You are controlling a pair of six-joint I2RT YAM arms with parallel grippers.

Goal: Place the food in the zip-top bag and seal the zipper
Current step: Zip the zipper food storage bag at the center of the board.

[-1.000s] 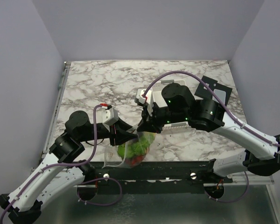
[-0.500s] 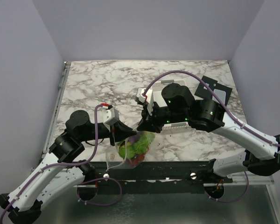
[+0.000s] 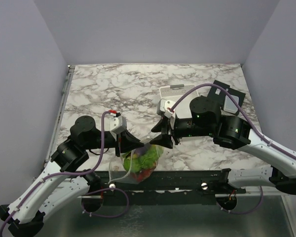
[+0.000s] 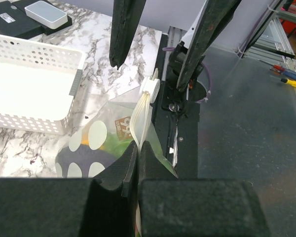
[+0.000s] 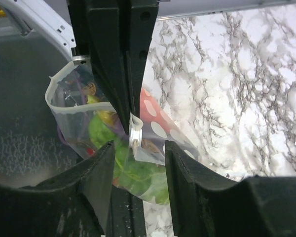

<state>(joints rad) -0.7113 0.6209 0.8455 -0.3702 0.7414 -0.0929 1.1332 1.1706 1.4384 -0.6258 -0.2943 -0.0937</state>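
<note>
Clamped fully shut with the left gripper (image 4: pixel 138 148) on the top edge of the zip-top bag (image 5: pixel 69 116), right at the zipper (image 4: pixel 140 112), with the film squeezed flat between the fingers. Roughly half open with the right gripper (image 5: pixel 139 148) and holding nothing, straddling the small white tab (image 4: pixel 151 85) on the bag's mouth without touching it, as far as can be told. Hanging from the left pinch at the near edge of the marble table (image 3: pixel 113 89), sagging over the black rail there, with the food (image 5: pixel 130 170) inside.

Judging by the filled bag, past loading and into the sealing step. Calls next for closing the right jaws on the tab or the strip just beside it, then drawing along the mouth away from the left pinch. Probably wants a light, straight pull with the edge kept taut, since film this thin likely buckles rather than slides.

Thin, clear, crinkly plastic, creased under its load and dotted with white spots, bunched into a narrow pale ridge at the zipper. Inside, ruffled green leaf shapes, a smooth red piece (image 5: pixel 157 117) and a yellow piece (image 5: pixel 104 116). Hard, matte black and wedge-shaped on both sets of fingers. Further out, a rigid white perforated basket (image 4: pixel 39 49), rectangular, on glossy grey-veined marble.
</note>
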